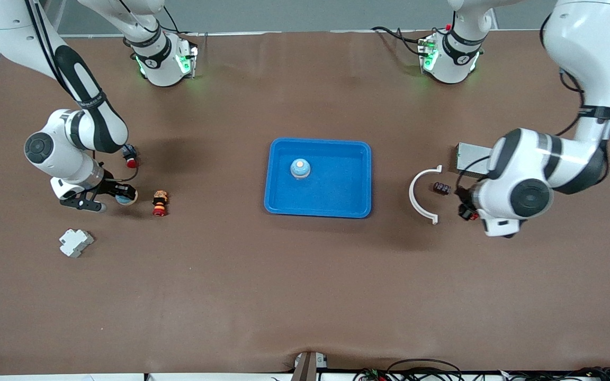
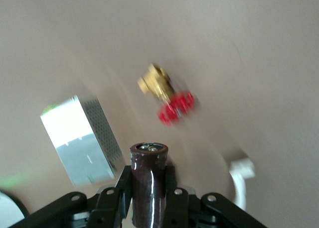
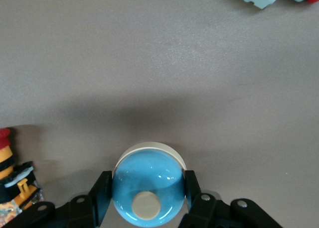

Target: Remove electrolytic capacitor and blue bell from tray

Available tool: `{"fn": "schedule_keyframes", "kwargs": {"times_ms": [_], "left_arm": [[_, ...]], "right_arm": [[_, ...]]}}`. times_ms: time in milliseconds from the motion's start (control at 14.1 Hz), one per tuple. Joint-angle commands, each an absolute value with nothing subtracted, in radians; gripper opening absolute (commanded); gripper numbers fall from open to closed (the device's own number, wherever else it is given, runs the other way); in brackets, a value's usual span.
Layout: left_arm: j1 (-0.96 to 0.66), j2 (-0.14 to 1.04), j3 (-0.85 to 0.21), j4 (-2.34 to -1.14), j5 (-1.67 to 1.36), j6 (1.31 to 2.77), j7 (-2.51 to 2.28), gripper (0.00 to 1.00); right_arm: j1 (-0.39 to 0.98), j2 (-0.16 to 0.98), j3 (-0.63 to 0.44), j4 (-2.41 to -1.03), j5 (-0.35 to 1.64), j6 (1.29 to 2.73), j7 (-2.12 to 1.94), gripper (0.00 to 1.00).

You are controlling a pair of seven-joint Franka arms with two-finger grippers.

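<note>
A blue tray [image 1: 278, 203] lies mid-table with one blue bell [image 1: 300, 168] in it. My right gripper [image 1: 118, 197] is low over the table toward the right arm's end, shut on a second blue bell [image 1: 126, 199]. In the right wrist view its fingers [image 3: 102, 188] clamp the bell's dome [image 3: 149, 175], which has a white button. My left gripper [image 1: 464, 203] is toward the left arm's end, mostly hidden under its wrist. In the left wrist view the left gripper [image 2: 148, 180] is shut on a dark brown capacitor [image 2: 148, 163], held upright.
A red, yellow and black push-button [image 1: 160, 203] stands beside the held bell. A grey cross-shaped part [image 1: 75, 242] lies nearer the camera. By the left gripper are a white arc [image 1: 422, 196], a grey box [image 1: 471, 157] and a small brass and red fitting [image 2: 164, 96].
</note>
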State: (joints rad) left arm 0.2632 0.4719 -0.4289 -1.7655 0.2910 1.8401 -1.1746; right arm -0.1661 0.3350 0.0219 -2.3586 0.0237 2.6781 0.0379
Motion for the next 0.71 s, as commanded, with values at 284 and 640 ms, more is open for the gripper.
{"fn": "schedule_keyframes", "kwargs": {"times_ms": [284, 640], "left_arm": [[0.392, 0.494, -0.443, -1.861, 0.467, 2.055, -1.042, 0.0], [0.436, 0.523, -0.445, -1.879, 0.561, 2.121, -1.035, 0.0]], "right_arm": [[-0.181, 0.353, 0.041, -2.349, 0.058, 2.695, 0.037, 1.0], [-0.169, 0.307, 0.041, -2.284, 0.041, 2.624, -0.011, 1.0]]}}
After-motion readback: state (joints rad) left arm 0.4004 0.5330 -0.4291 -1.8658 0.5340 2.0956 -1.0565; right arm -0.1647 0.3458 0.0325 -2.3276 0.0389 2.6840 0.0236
